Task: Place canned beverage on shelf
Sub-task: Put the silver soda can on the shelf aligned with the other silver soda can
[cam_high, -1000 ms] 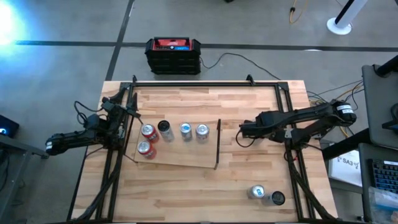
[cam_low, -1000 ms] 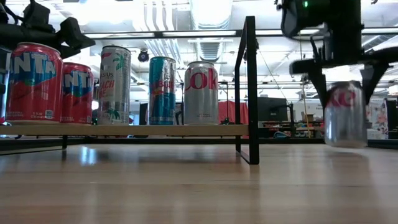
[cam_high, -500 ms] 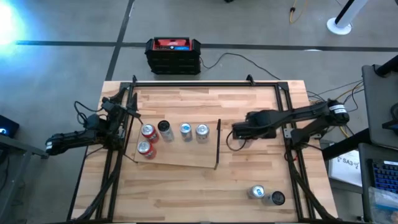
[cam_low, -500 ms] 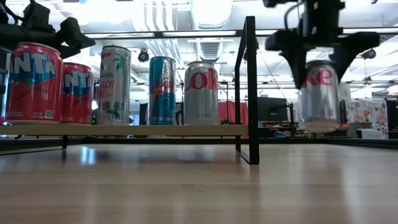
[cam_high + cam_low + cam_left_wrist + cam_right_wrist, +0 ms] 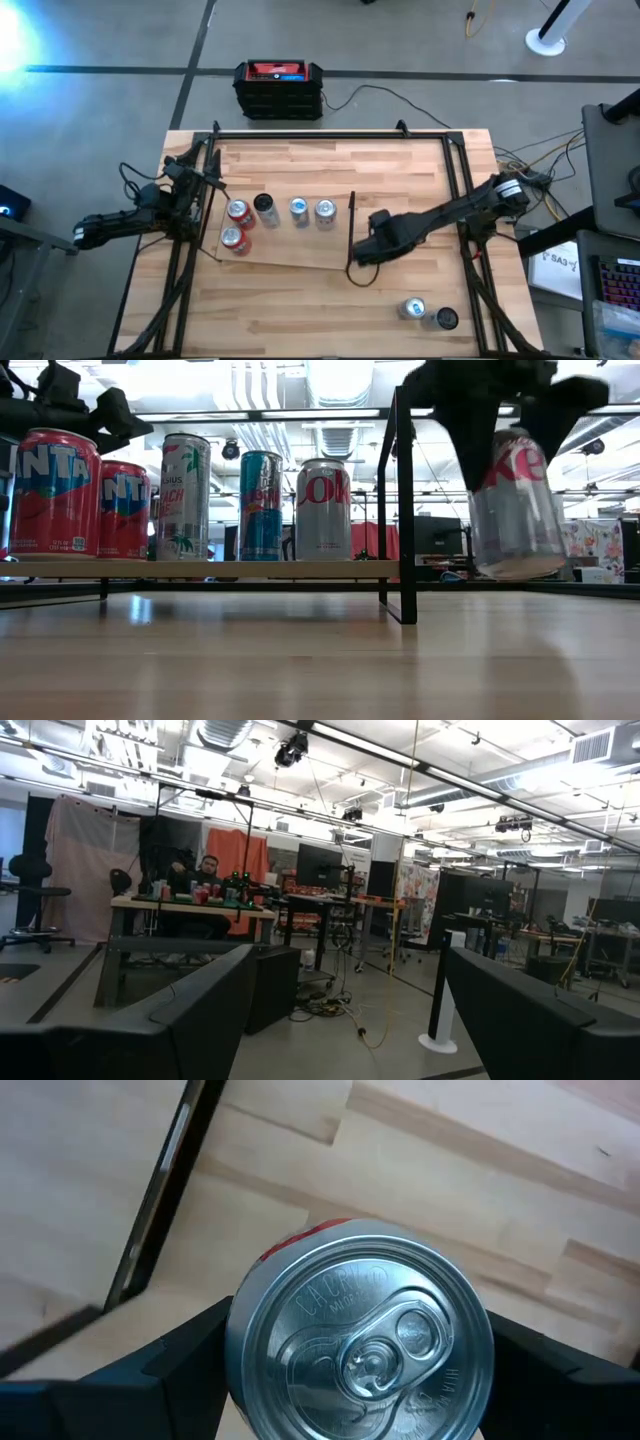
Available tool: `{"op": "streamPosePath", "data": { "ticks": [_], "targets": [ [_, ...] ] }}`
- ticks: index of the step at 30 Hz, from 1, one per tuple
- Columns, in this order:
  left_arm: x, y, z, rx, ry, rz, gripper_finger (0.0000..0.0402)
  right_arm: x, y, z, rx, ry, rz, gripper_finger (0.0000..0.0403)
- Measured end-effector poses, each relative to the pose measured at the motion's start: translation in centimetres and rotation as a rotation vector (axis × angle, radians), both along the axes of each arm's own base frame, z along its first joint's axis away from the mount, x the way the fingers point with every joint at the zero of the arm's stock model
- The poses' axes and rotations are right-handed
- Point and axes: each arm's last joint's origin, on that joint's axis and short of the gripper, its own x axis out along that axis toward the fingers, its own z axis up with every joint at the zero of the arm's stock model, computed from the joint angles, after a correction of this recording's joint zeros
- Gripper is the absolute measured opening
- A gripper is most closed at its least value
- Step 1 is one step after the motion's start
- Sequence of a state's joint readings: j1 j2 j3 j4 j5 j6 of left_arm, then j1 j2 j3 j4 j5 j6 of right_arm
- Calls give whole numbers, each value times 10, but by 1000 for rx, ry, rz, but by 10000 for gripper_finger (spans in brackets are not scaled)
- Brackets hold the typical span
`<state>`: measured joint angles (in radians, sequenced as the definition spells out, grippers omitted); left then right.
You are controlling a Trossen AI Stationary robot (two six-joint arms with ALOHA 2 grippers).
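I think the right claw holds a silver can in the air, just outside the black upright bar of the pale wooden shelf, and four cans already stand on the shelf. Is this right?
Not quite: five cans stand on the pale wooden shelf, not four, as the high view shows. The rest holds: the right claw holds the silver can outside the black upright bar.

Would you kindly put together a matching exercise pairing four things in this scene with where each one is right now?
Things:
1. silver Coke can
2. two red Fanta cans
3. left gripper
4. two spare cans

Places:
A. on the tabletop, near the right front corner
B. on the shelf, at its left end
C. held off the table in the right gripper, beside the shelf's black bar
D. waiting at the table's left edge

Pairs: 1-C, 2-B, 3-D, 4-A
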<state>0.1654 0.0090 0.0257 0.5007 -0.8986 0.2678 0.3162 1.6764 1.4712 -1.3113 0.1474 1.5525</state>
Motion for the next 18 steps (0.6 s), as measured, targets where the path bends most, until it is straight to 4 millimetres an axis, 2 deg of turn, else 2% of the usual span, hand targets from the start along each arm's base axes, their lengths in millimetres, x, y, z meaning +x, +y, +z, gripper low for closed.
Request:
{"op": "streamPosePath", "data": {
  "ticks": [6,18],
  "targets": [
    [0,0,0,0,0,0,311,1,29,1,-8,-13,34,303],
    [0,0,0,0,0,0,311,-9,78,1,51,-128,127,310]
  ]
}}
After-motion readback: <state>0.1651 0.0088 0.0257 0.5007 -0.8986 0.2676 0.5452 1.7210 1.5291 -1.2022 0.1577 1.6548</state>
